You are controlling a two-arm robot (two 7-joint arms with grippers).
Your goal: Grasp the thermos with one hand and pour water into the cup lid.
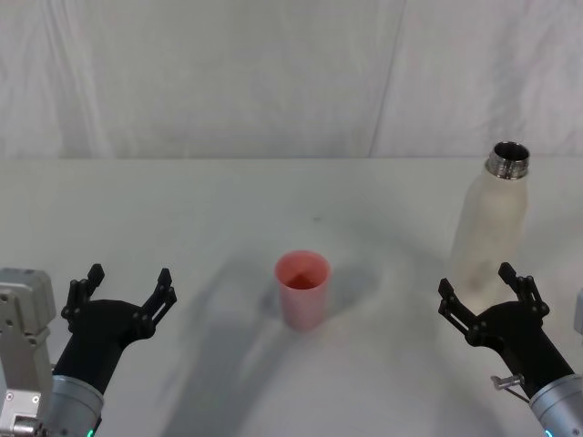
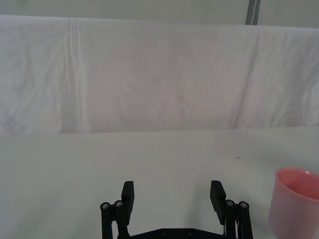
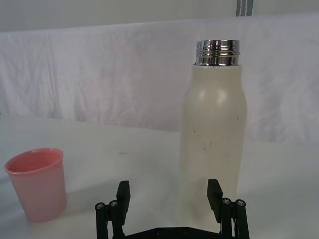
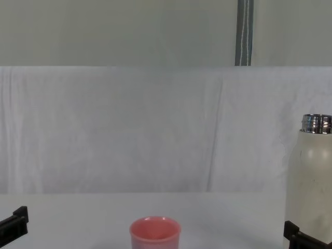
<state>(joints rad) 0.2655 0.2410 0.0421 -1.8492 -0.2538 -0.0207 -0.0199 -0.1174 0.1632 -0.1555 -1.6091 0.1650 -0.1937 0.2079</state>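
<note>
So the thermos stands upright, cap off, at about 12 o'clock from the right gripper, just beyond its wide-spread fingers. That arm's clearly nearer. The pink cup lid sits mid-table around its 9 o'clock. The left gripper hangs open too, well apart.

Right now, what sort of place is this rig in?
Probably a lab test bench, not a home: a plain white table, a white cloth backdrop, and just the thermos and pink cup lid laid out between the open left gripper and right gripper.
</note>
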